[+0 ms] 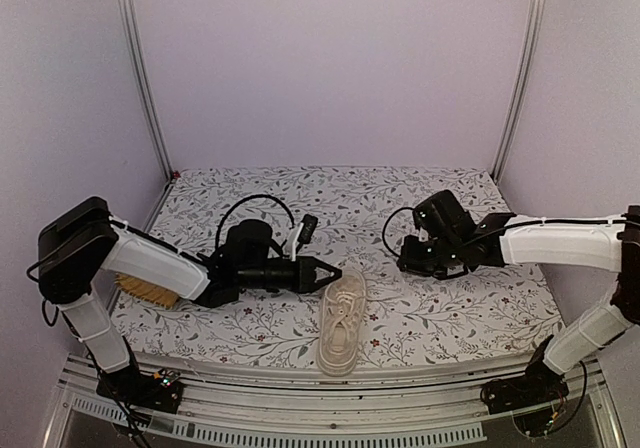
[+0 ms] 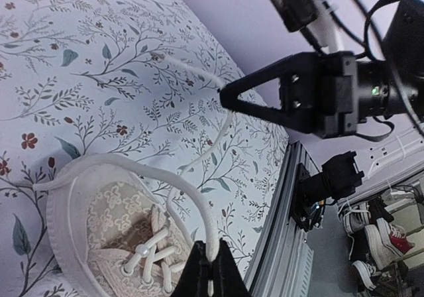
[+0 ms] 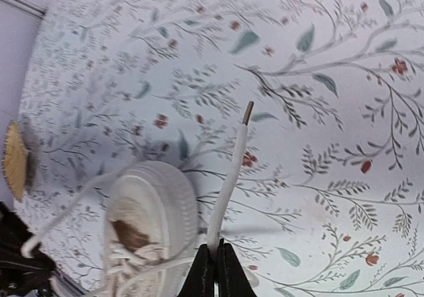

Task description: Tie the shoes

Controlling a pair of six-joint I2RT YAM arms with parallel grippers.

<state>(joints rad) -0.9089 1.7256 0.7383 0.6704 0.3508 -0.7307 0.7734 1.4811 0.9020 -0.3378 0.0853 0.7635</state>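
The cream sneaker (image 1: 342, 326) lies at the table's near edge, toe towards the front; it also shows in the left wrist view (image 2: 99, 217) and the right wrist view (image 3: 149, 221). My left gripper (image 1: 334, 276) is just left of the shoe's heel end. In its own view it (image 2: 211, 262) is shut on a pale lace (image 2: 211, 230) that arcs up from the eyelets. My right gripper (image 1: 404, 264) is up and right of the shoe. In its own view it (image 3: 213, 252) is shut on the other lace (image 3: 229, 181), whose brown-tipped end sticks out over the cloth.
A floral cloth (image 1: 440, 313) covers the table. A yellow brush (image 1: 148, 290) lies under my left arm at the left edge. A metal rail (image 1: 330, 388) runs along the near edge. Purple walls close in the back and both sides.
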